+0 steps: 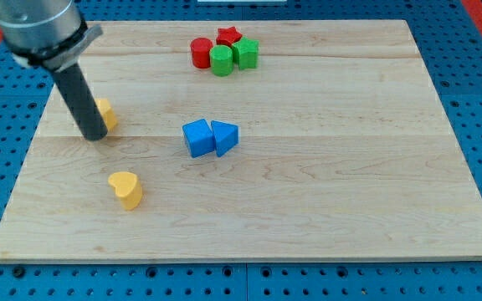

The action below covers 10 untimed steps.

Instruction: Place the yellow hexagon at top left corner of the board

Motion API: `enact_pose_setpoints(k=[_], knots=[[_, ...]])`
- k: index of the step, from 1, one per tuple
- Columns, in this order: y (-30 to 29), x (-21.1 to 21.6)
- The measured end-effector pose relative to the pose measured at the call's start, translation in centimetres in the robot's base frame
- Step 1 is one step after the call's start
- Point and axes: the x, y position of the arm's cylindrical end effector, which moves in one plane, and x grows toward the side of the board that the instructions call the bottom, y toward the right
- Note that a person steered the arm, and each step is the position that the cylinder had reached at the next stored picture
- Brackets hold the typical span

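Observation:
The yellow hexagon (105, 113) lies at the view's left, in the upper half of the wooden board (325, 192), and the rod partly hides it. My tip (95, 135) rests on the board against the hexagon's lower left side. A yellow heart-shaped block (126, 189) lies below them, nearer the view's bottom.
A blue cube (197, 138) and a blue triangular block (224, 136) touch near the board's middle. At the top middle a red cylinder (201, 52), a red star (229, 36), a green cylinder (221, 60) and a green block (246, 53) cluster together.

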Motion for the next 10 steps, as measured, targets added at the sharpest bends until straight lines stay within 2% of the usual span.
enact_pose_setpoints(k=[2, 3, 4, 6, 7, 8, 10], knots=[[-1.2, -9.0], [1.0, -9.5], [0.9, -13.0], [-0.4, -14.5], [-1.5, -11.3], [-3.5, -11.3], [-3.5, -18.6]])
